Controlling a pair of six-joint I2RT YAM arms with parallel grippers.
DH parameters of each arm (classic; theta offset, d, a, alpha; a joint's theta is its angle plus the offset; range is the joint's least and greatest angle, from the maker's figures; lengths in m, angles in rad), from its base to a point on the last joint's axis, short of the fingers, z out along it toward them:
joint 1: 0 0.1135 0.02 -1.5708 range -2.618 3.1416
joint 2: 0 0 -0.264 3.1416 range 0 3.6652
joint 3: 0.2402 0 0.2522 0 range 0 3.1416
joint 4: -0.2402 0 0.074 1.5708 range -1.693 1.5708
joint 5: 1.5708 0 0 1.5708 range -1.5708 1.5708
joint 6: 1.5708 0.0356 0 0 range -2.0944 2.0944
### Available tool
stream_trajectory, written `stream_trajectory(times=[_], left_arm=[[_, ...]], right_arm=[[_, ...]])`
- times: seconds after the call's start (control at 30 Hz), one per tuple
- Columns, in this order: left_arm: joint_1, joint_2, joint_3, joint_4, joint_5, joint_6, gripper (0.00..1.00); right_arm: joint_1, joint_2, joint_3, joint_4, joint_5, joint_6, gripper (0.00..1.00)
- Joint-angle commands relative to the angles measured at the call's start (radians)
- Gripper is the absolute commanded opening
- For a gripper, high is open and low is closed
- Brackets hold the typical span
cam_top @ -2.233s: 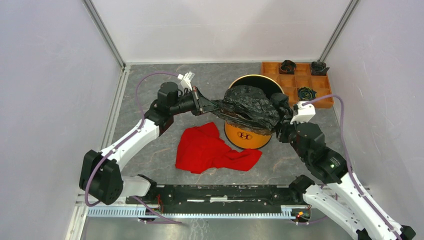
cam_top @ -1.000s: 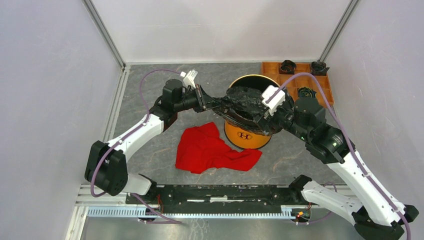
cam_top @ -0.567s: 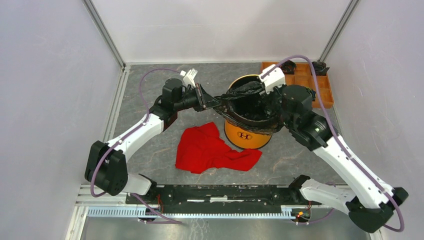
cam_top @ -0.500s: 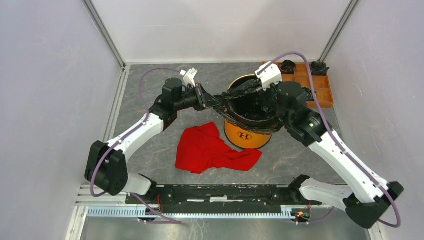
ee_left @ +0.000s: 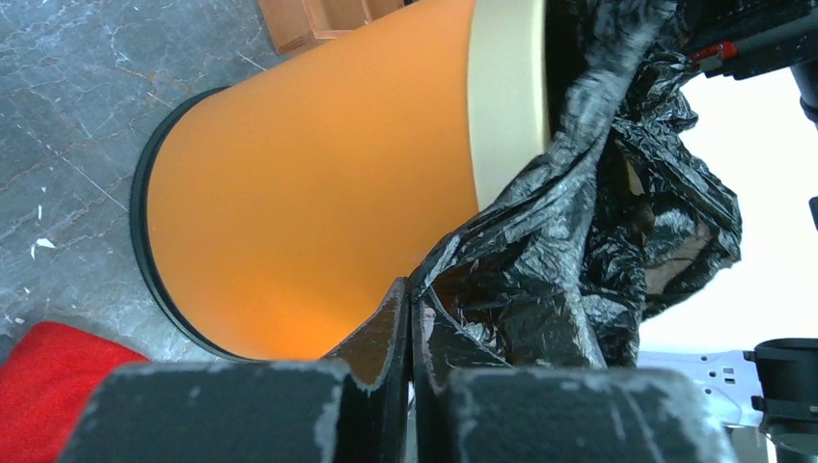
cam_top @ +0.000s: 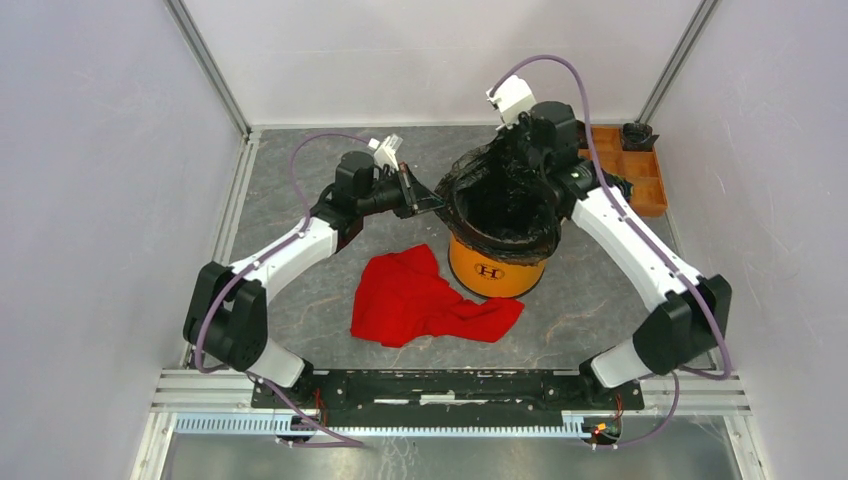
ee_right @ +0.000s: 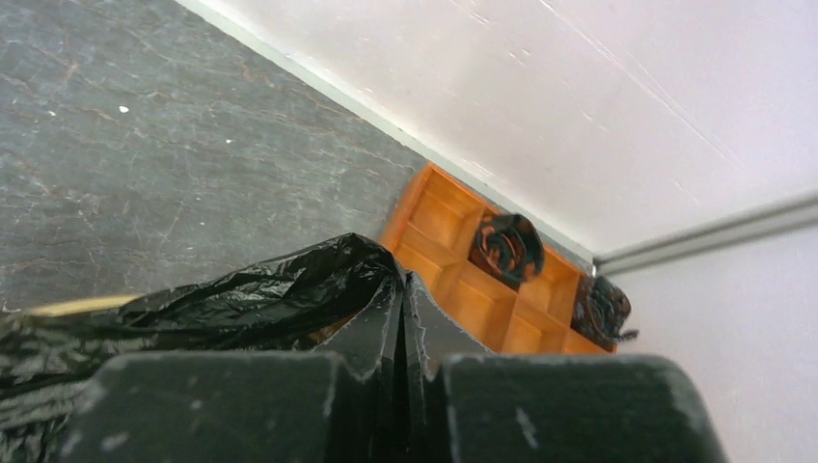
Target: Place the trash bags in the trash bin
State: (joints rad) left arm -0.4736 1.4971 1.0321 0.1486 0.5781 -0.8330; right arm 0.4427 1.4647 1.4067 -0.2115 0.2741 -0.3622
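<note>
Left to right: the left jaws sit at 9 o'clock off the trash bin (cam_top: 490, 268), pressed together on a fold of the trash bag (cam_top: 500, 195). On the left wrist view the pinch is right beside the bin's wall, and the gold rim on that side is bare, so the plastic hangs outside it and isn't cuffed over it.

In the middle, the bag is opened up over the bin's mouth, and its belly looks like it sags down inside. At 6 o'clock a bit of film laps over the rim above the H logo. So I'd say it's mostly in but not settled.

Over at roughly 1 o'clock, the right jaws are closed on the far edge of the bag and hold it up above the rim. The right wrist view shows the black film squeezed between them.

What's left, as far as I can tell, is getting the raised far edge and the 9 o'clock flap down into or over the rim, then letting go on both sides. That loose flap looks like the bit most likely to slide out.

The red cloth (cam_top: 425, 300) lies on the tabletop (cam_top: 600, 300) at 7 o'clock from the bin. The orange tray (cam_top: 630, 170) with its small dark rolls (ee_right: 506, 246) sits off at 2 o'clock.
</note>
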Motion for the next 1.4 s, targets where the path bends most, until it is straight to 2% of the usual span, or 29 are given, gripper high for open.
stream_trajectory(times=[0.0, 0.07, 0.17, 0.33, 0.5, 0.63, 0.7, 0.87, 1.07, 1.2, 1.37], left_arm=[[-0.007, 0.046, 0.048, 0.073, 0.003, -0.007, 0.03], [-0.007, 0.069, 0.048, 0.079, 0.004, -0.014, 0.02], [-0.007, 0.104, 0.041, 0.108, 0.007, -0.039, 0.02], [-0.007, 0.162, 0.021, 0.173, 0.008, -0.11, 0.02], [-0.02, 0.176, 0.009, 0.205, 0.013, -0.145, 0.02], [-0.032, 0.163, -0.008, 0.176, -0.008, -0.131, 0.02], [-0.037, 0.16, -0.02, 0.174, -0.009, -0.13, 0.02], [-0.045, 0.161, -0.041, 0.174, -0.009, -0.127, 0.02], [-0.045, 0.172, -0.04, 0.174, 0.0, -0.124, 0.02], [-0.045, 0.181, -0.035, 0.174, 0.011, -0.124, 0.02], [-0.047, 0.174, -0.035, 0.174, 0.008, -0.123, 0.02]], right_arm=[[-0.013, 0.081, 0.111, 0.043, -0.101, -0.074, 0.05], [-0.021, 0.12, 0.147, 0.011, -0.11, -0.078, 0.07], [-0.031, 0.173, 0.222, -0.071, -0.082, -0.06, 0.2], [-0.037, 0.247, 0.346, -0.243, 0.041, -0.008, 0.35], [-0.04, 0.248, 0.386, -0.349, 0.144, 0.045, 0.59], [-0.041, 0.242, 0.478, -0.512, 0.227, 0.108, 0.88], [-0.041, 0.215, 0.521, -0.576, 0.24, 0.141, 0.96], [-0.04, 0.061, 0.518, -0.637, 0.132, 0.213, 0.98], [-0.04, -0.161, 0.28, -0.609, -0.149, 0.238, 0.98], [-0.04, -0.232, 0.251, -0.62, -0.271, 0.253, 0.98], [-0.039, -0.264, 0.239, -0.665, -0.175, 0.254, 0.98]])
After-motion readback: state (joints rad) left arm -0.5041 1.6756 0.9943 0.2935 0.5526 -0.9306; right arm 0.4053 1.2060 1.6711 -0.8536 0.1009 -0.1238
